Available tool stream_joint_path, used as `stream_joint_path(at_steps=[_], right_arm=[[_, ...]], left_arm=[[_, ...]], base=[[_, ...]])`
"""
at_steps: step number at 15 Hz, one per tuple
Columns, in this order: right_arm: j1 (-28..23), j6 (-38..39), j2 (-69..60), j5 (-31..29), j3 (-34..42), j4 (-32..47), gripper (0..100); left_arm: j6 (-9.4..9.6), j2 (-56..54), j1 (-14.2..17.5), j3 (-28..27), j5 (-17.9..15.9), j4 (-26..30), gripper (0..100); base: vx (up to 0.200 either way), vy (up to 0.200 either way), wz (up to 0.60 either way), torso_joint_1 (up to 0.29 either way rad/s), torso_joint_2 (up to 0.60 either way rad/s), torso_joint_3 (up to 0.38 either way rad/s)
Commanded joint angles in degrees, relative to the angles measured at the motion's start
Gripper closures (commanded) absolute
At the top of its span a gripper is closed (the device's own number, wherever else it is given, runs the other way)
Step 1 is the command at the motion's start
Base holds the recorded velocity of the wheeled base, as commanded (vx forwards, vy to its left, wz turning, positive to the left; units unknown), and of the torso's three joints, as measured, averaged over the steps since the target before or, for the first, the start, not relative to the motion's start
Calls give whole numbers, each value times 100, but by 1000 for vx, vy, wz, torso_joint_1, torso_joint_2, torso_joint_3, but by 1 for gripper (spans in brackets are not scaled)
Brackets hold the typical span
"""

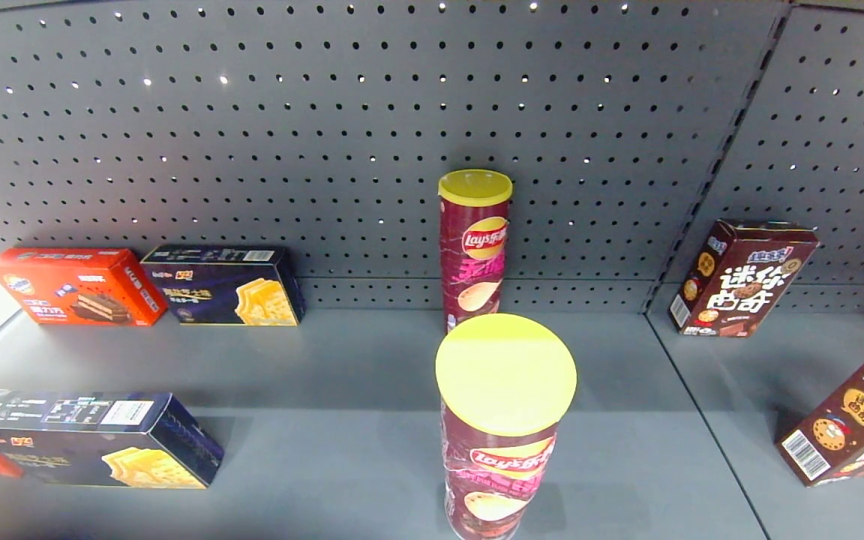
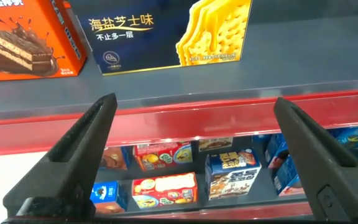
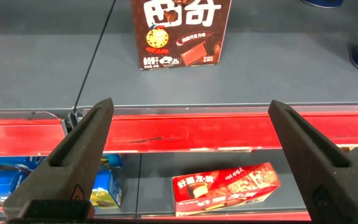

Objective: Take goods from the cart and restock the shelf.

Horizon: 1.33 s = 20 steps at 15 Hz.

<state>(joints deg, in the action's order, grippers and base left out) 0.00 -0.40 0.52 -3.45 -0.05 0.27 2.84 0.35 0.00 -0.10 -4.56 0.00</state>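
Observation:
Two maroon chip cans with yellow lids stand upright mid-shelf, one near the front and one by the pegboard. My left gripper is open and holds nothing, hovering in front of the shelf's red edge strip, facing a navy cracker box and an orange cake box. My right gripper is also open with nothing in it, in front of the red strip, facing a brown cookie box.
On the grey shelf lie an orange box and navy boxes at left, and brown cookie boxes at right. A lower shelf holds several boxes.

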Motion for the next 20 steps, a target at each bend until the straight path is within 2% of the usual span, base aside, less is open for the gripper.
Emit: stream_joint_path(at_steps=[1, 20], right_arm=[[0, -4, 9, 2, 5, 0, 0], [0, -4, 9, 11, 5, 0, 0]], left_arm=[[-3, 9, 0, 10, 8, -9, 0], [-12, 9, 0, 10, -1, 0, 0]], base=[[0, 0, 0, 0, 0, 0], [0, 0, 0, 0, 0, 0]])
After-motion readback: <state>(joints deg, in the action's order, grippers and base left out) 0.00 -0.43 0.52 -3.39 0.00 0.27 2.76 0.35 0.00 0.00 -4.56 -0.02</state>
